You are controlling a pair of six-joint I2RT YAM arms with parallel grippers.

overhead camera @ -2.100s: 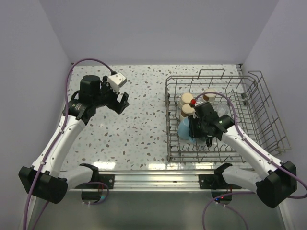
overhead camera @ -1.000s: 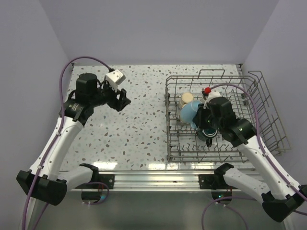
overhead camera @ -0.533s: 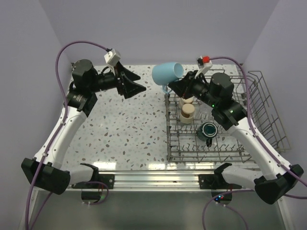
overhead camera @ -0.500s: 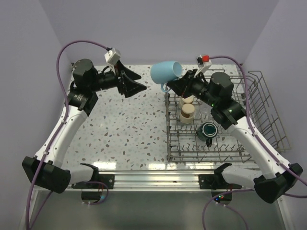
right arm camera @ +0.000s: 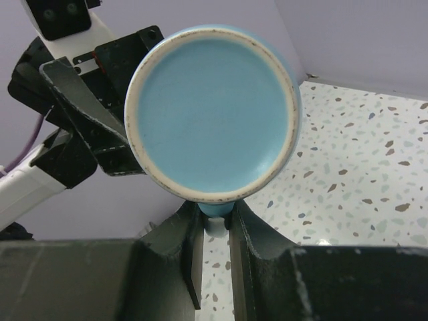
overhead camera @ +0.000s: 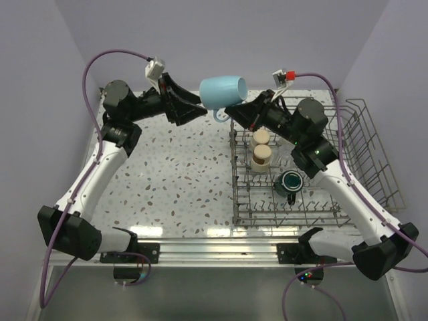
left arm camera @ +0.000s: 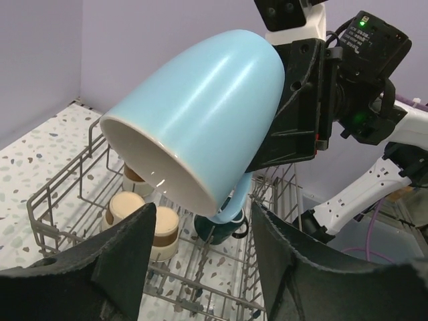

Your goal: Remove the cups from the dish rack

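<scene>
One blue mug point(overhead camera: 223, 91), three beige tumblers point(overhead camera: 261, 136) point(overhead camera: 261, 156) and one teal mug point(overhead camera: 290, 182): five cups countable. One rack point(overhead camera: 233, 174). Two arms point(overhead camera: 100, 174) point(overhead camera: 348, 194). Clear glasses are too faint to count.

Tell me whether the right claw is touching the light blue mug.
Touching. In the right wrist view the right claw is shut, its jaws pinching the handle of the light blue mug just below its base.

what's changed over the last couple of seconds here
The right claw lifted the light blue mug out of the dish rack by its handle and carried it left. The left claw rose to meet it, open. The teal mug and beige tumblers stayed put.
</scene>
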